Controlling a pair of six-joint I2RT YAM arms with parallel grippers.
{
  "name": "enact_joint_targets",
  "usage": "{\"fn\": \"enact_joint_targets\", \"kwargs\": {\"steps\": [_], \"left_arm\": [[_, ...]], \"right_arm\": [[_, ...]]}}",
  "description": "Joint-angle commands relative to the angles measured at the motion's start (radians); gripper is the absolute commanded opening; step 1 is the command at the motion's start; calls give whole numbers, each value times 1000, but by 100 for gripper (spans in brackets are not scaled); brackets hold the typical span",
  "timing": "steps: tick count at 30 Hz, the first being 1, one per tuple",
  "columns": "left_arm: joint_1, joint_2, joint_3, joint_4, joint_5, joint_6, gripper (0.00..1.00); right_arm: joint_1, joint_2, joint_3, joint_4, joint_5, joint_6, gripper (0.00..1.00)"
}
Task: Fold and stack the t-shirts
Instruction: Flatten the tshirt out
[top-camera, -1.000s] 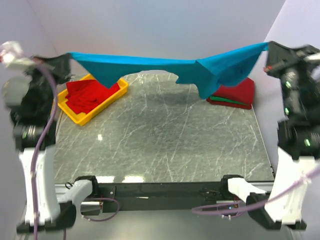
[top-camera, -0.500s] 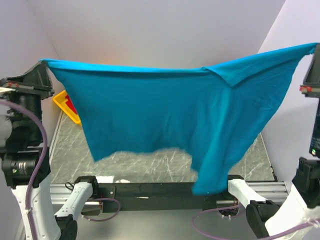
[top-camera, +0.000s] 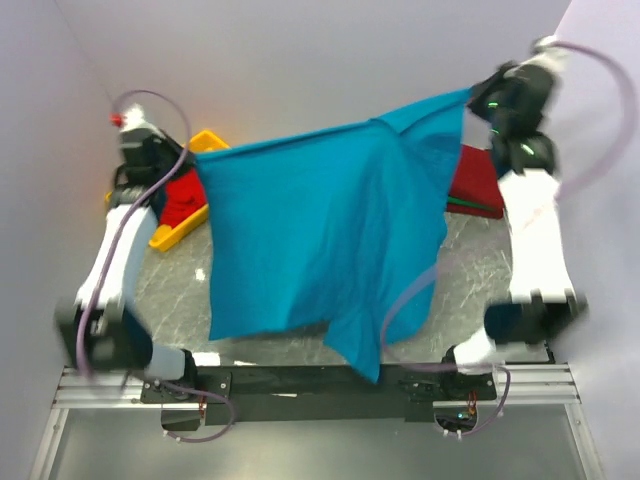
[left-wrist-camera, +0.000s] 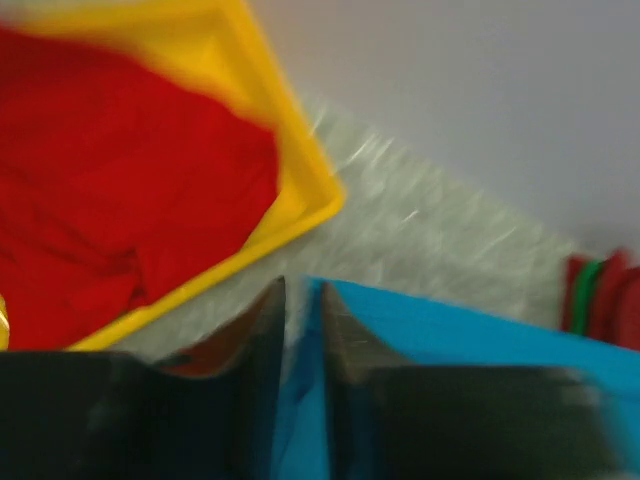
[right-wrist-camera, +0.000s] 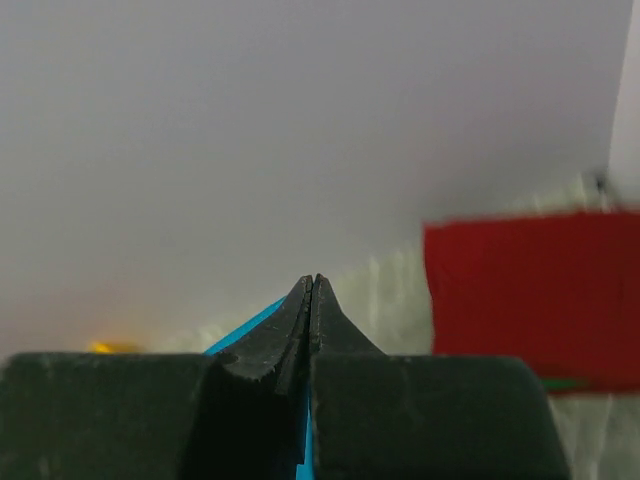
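One teal t-shirt (top-camera: 320, 240) hung spread in the air to the right of the yellow tray (top-camera: 207, 139), off the desk (top-camera: 475, 270) and held by its two top corners. The left claw (left-wrist-camera: 298, 290) had the corner nearest the tray; its fingers stood only a thin slit apart, with teal cloth in the slit, though that view was blurred. The right claw (right-wrist-camera: 312, 282), at the corner far from the tray, was pressed together on a strip of the same cloth. The shirt's top edge ran taut between the two claws, rising away from the tray. Its bottom edge hung loose and uneven, with one low corner reaching past the desk's near edge in the top view. There was one tray, and it held a rumpled heap of red cloth (left-wrist-camera: 120, 190); how many shirts made it up could not be told. One folded stack (top-camera: 482, 180) lay well apart from the tray, by the far right edge. It was red on top with a green layer showing at its edge. Bare desk showed between the tray and the shirt's side edge, and again beyond the shirt's other side. The middle was hidden behind the cloth.
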Motion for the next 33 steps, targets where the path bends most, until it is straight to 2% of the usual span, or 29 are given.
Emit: {"fn": "enact_joint_targets", "kwargs": {"steps": [1,2,3,4,5,6,7,11,22,27,33], "left_arm": [[4,187,67,-53,71,61,30],[2,278,102,-83,68,64,38],[-1,308,140,-83,68,70,55],[-3,331,157,-81,80,73,60],[-6,366,174,-89,95,73,76],[-6,379,211,-97,103,75,84],[-12,388,229,-118,112,76,87],[-36,376,246,-137,132,84,89],[-124,272,6,-77,200,36,89],[-185,301,10,-66,221,32,89],[-225,376,27,-22,289,13,89]], "right_arm": [[3,176,87,-105,81,49,1],[6,263,115,-146,78,52,8],[7,305,142,-167,67,60,19],[10,343,203,-188,46,64,41],[12,400,224,-228,41,66,63],[17,421,240,-240,30,61,74],[18,429,244,-248,19,60,84],[46,344,80,-167,-13,52,87],[96,-3,-498,-89,-28,109,87],[113,-126,-733,-72,-40,155,86],[132,-212,-920,-67,-63,210,86]]}}
